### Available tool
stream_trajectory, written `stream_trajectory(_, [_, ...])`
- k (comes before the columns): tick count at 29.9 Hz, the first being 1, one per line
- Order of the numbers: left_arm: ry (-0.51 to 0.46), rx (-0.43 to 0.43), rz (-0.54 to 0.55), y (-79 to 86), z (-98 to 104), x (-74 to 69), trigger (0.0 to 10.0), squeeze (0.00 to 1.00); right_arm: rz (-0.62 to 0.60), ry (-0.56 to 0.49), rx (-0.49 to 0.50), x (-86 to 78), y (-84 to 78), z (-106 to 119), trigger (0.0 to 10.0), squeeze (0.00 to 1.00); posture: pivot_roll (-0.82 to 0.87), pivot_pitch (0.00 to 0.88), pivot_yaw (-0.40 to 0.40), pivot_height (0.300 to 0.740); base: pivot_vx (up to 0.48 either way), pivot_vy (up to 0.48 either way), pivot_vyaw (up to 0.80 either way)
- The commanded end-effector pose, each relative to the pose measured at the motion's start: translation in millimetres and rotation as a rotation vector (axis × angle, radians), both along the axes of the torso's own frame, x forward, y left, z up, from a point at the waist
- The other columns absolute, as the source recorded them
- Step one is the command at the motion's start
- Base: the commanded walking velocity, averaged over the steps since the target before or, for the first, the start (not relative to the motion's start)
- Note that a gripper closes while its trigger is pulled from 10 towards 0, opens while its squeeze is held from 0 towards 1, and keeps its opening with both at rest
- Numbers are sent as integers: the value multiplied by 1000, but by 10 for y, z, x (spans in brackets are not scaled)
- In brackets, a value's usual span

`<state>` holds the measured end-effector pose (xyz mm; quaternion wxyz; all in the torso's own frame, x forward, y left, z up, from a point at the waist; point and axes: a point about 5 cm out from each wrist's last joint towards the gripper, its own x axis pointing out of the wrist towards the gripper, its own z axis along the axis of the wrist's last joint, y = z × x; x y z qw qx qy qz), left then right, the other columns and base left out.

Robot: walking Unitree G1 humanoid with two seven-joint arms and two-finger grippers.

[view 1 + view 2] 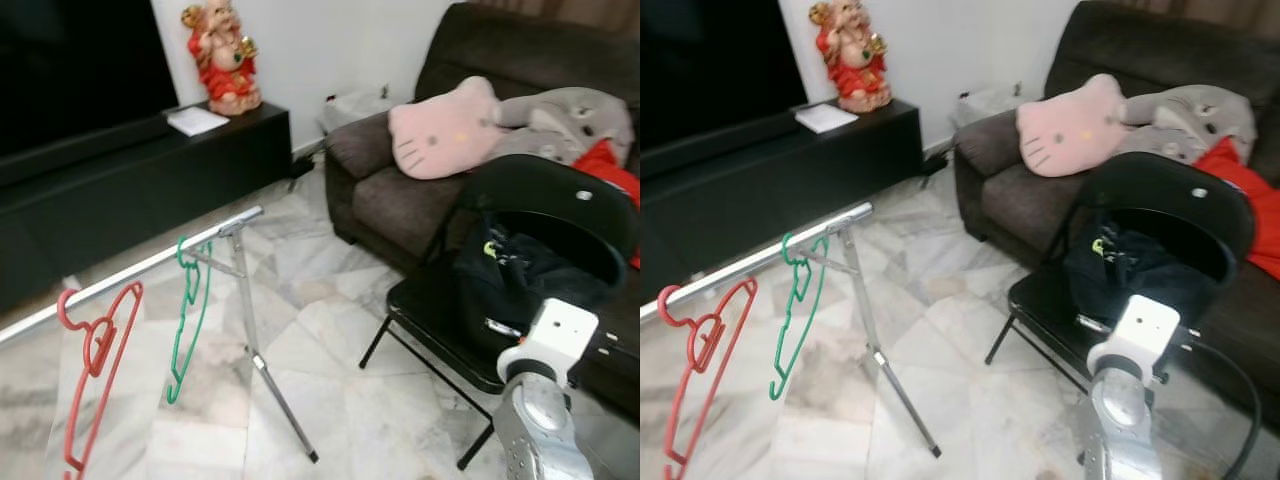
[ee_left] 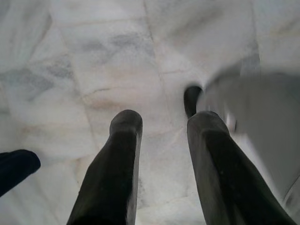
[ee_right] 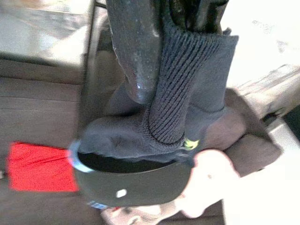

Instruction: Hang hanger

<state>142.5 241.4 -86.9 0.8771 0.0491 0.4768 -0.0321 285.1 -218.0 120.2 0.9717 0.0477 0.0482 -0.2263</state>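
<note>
Right now the right hand (image 3: 154, 70) is pinching a dark ribbed knit garment (image 3: 183, 108), lifted off the black chair (image 1: 560, 215) at about three o'clock. Left hand (image 2: 164, 140) hangs spread over glossy marble floor (image 2: 93, 56). At nine o'clock, the red hanger (image 1: 95, 370) and green hanger (image 1: 188, 320), thin wire-like plastic, dangle from the smooth metal rail (image 1: 150, 265). Next, I'd judge: carry the garment toward that rail.
</note>
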Motion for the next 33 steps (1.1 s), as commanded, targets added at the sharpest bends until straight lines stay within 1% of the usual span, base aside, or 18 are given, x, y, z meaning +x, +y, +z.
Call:
stream_trajectory(1, [7, 7, 12, 39, 3, -16, 10000, 0, 23, -9, 2, 17, 74, 10, 10000, 0, -16, 50, 8, 740, -285, 0, 0])
stream_trajectory(6, [6, 9, 12, 39, 3, -15, 10000, 0, 46, -25, -33, 30, 96, 31, 10000, 0, -16, 48, 7, 740, 0, 0, 99])
stream_trajectory(12, [7, 8, 11, 39, 2, -18, 10000, 0, 73, -20, -81, 40, 124, 32, 10000, 0, -17, 45, 7, 740, 0, 0, 800])
stream_trajectory(19, [7, 9, 10, 36, 2, -16, 10000, 0, 96, -20, -113, 48, 139, 24, 10000, 0, -19, 39, 6, 740, 0, 0, 800])
stream_trajectory(21, [7, 8, 10, 32, 0, -18, 10000, 0, 130, -19, -159, 58, 172, 26, 10000, 0, -18, 35, 6, 740, 0, 0, 800])
stream_trajectory(23, [8, 8, 9, 29, -1, -18, 10000, 0, 150, -19, -181, 64, 190, 28, 10000, 0, -19, 32, 6, 740, 0, 0, 800])
stream_trajectory(26, [8, 8, 8, 24, -3, -19, 10000, 0, 214, -13, -249, 77, 249, 23, 10000, 0, -19, 28, 5, 740, 0, 0, 800])
stream_trajectory(29, [9, 7, 8, 21, -4, -21, 10000, 0, 265, 16, -315, 80, 296, -25, 10000, 0, -19, 23, 5, 740, 0, 0, 800])
stream_trajectory(33, [9, 7, 9, 19, -6, -24, 10000, 0, 269, 42, -296, 67, 290, -107, 10000, 0, -17, 21, 3, 740, 0, 0, 800])
